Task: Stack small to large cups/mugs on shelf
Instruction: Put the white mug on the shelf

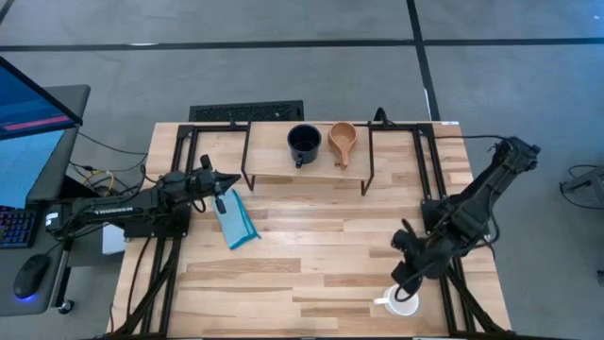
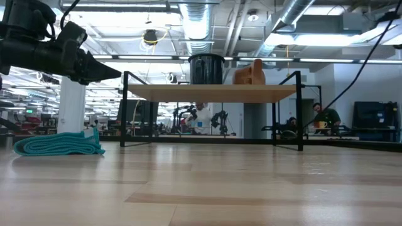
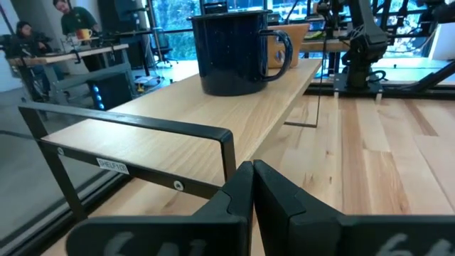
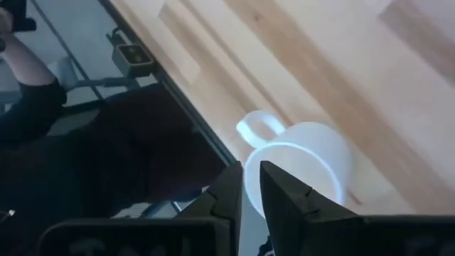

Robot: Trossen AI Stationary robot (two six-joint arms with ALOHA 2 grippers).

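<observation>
The shelf [image 1: 307, 162] stands at the table's far middle. A dark navy mug [image 1: 304, 144] and a tan wooden cup [image 1: 342, 142] stand on its plank; both also show in the low view [image 2: 206, 68] [image 2: 250, 72]. The white mug [image 1: 401, 302] stands upright on the table near the front right edge. My right gripper [image 4: 250, 186] is slightly open, over that mug on the handle side. My left gripper [image 1: 229, 181] is shut and empty in the air, left of the shelf, pointing at the navy mug [image 3: 238, 53]. My right gripper comes at the white mug from above, slanting down. Its fingertips [image 4: 234, 186] are slightly parted. I cannot tell whether they touch the mug's rim [image 4: 264, 153] or are still above it. The mug's base stays on the table.
A folded blue cloth [image 1: 236, 219] lies on the table below my left gripper and shows in the low view [image 2: 59, 144]. The table's front edge [image 4: 192, 114] runs close by the white mug. A monitor and keyboard stand off the table's left side.
</observation>
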